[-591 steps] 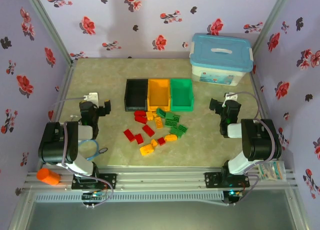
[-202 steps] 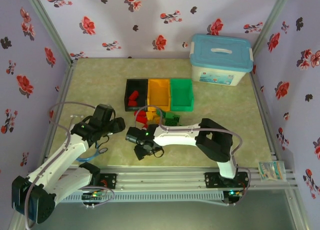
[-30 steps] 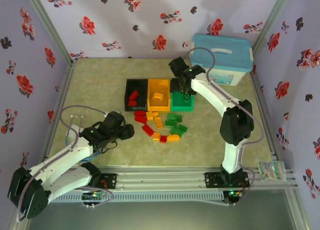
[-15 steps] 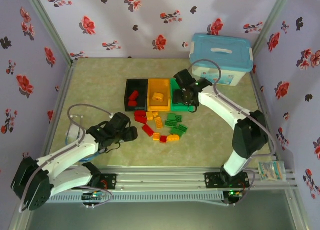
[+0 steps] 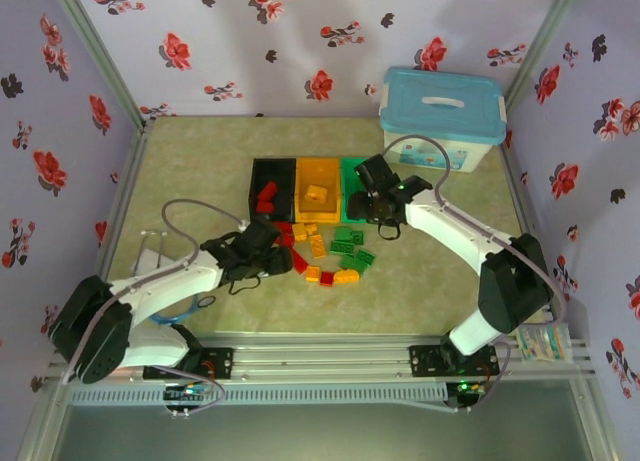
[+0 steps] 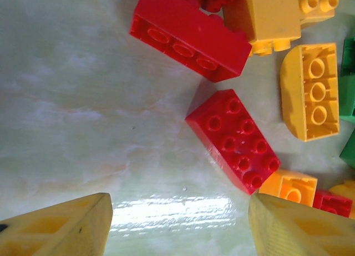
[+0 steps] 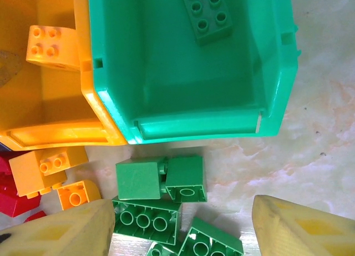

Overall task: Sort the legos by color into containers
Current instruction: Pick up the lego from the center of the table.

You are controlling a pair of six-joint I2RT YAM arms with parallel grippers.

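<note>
- The left gripper (image 6: 177, 225) is hanging low over the table (image 6: 72, 100). Its yellow fingers (image 6: 61, 225) are standing wide apart in the bottom corners of the left wrist view, gripping nothing.
- A red brick (image 6: 234, 139) is lying studs-up just above that gap, right of centre.
- The right gripper (image 7: 183, 228) is hovering with its jaws wide and empty over loose green bricks (image 7: 161, 181), which are lying just below the green bin (image 7: 277, 73).
- A single green piece (image 7: 206, 11) is resting inside that bin at the top of the frame.
- A yellow brick (image 7: 50, 48) is sitting in the yellow bin (image 7: 83, 73) at upper left.
- In the top view, the black bin (image 5: 258, 176) is holding red pieces (image 5: 266, 196), and the loose pile (image 5: 325, 251) is lying at centre frame below the bins.
</note>
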